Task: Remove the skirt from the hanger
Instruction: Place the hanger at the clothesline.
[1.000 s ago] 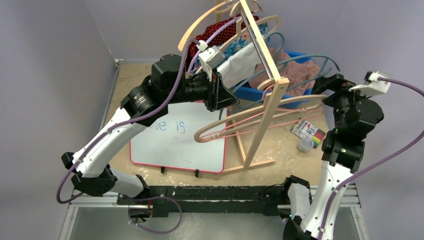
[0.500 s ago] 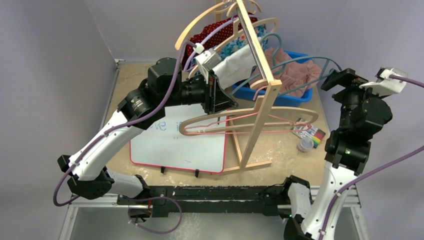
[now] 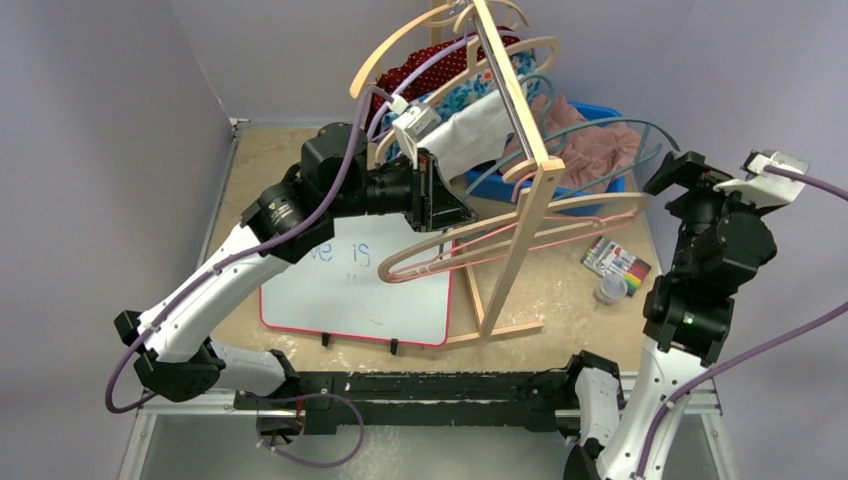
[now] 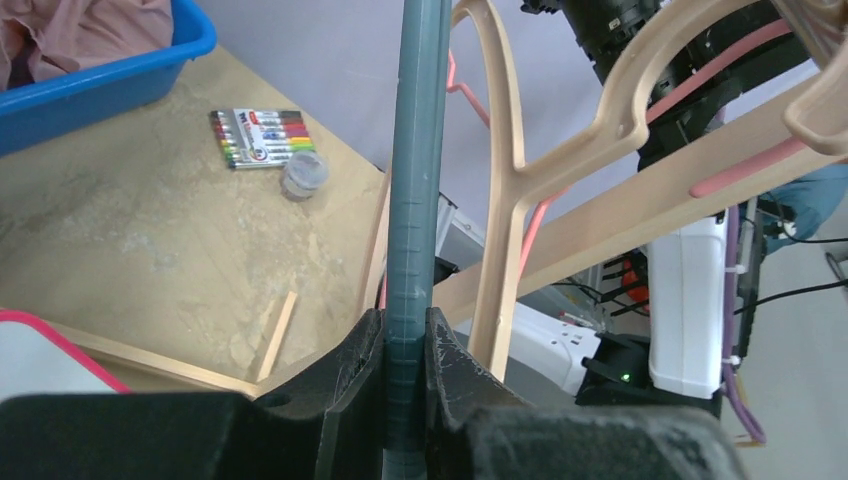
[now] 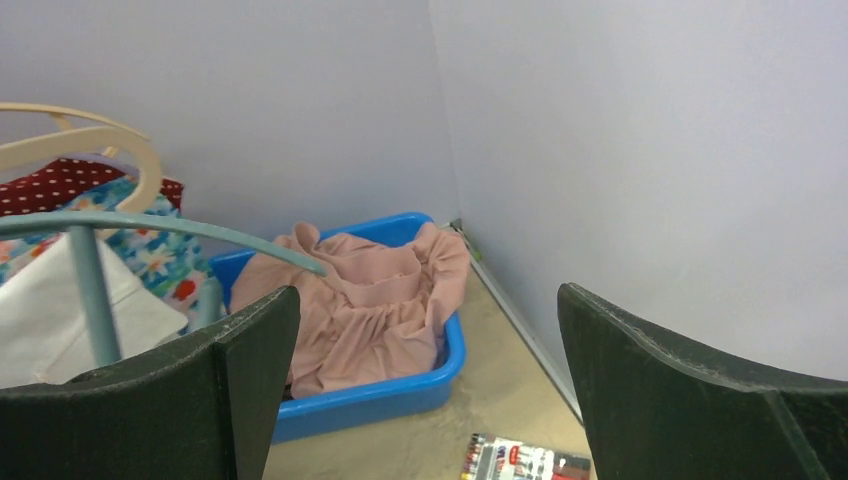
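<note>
left gripper: we see it clamped on teal hanger | right gripper: fingers spread wide | pink garment: far-right blue bin

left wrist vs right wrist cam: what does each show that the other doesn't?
Left wrist only: the left hand shut on a teal hanger bar, and a small jar on the table.
Right wrist only: the right hand open with nothing in it, plus red polka-dot cloth, floral cloth and white cloth on the rack.
Both: the blue bin, the pink garment in it, and the marker pack.
</note>
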`<state>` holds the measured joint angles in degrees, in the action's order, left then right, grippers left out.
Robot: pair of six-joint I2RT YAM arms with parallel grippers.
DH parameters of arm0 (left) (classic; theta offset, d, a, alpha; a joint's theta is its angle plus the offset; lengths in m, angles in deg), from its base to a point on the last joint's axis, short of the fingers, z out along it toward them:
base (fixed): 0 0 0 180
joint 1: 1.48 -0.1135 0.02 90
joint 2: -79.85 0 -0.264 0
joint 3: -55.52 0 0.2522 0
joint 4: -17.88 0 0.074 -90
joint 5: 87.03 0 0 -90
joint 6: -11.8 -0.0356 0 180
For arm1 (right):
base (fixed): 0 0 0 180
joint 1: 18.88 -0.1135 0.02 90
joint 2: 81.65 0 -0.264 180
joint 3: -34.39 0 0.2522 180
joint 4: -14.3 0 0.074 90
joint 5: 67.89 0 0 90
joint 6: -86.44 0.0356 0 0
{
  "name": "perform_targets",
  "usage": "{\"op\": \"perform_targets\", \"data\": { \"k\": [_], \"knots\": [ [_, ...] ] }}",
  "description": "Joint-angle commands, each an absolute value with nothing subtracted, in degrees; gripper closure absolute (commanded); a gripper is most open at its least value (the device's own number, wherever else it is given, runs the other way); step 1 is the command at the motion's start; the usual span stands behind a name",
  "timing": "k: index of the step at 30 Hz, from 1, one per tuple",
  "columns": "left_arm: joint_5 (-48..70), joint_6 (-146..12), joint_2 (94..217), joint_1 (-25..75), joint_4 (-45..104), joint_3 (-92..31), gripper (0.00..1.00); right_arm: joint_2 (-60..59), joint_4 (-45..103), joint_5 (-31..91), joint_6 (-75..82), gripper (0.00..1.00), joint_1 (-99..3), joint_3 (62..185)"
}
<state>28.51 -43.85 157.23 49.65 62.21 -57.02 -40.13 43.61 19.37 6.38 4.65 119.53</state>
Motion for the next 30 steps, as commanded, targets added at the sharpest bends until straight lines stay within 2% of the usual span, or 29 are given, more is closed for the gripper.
{"op": "perform_targets", "data": {
  "k": [1, 10, 16, 30],
  "knots": [
    [31.28, -38.92, 152.11, 49.58, 53.67, -55.46, 1.00, -41.21, 38.62, 24.19, 5.35, 0.01, 4.58, 119.69],
    [32.82, -27.98, 151.18, 49.45, 49.25, -54.50, 1.00, -41.16, 38.42, 23.61, 5.33, 0.01, 4.60, 121.45],
    [31.37, -28.84, 150.35, 49.35, 51.81, -55.47, 1.00, -41.27, 37.86, 23.61, 5.38, 0.01, 4.58, 121.03],
    [28.49, -49.76, 149.09, 49.35, 61.17, -53.79, 1.00, -39.98, 38.84, 27.08, 6.39, 0.01, 4.58, 126.17]
  ]
}}
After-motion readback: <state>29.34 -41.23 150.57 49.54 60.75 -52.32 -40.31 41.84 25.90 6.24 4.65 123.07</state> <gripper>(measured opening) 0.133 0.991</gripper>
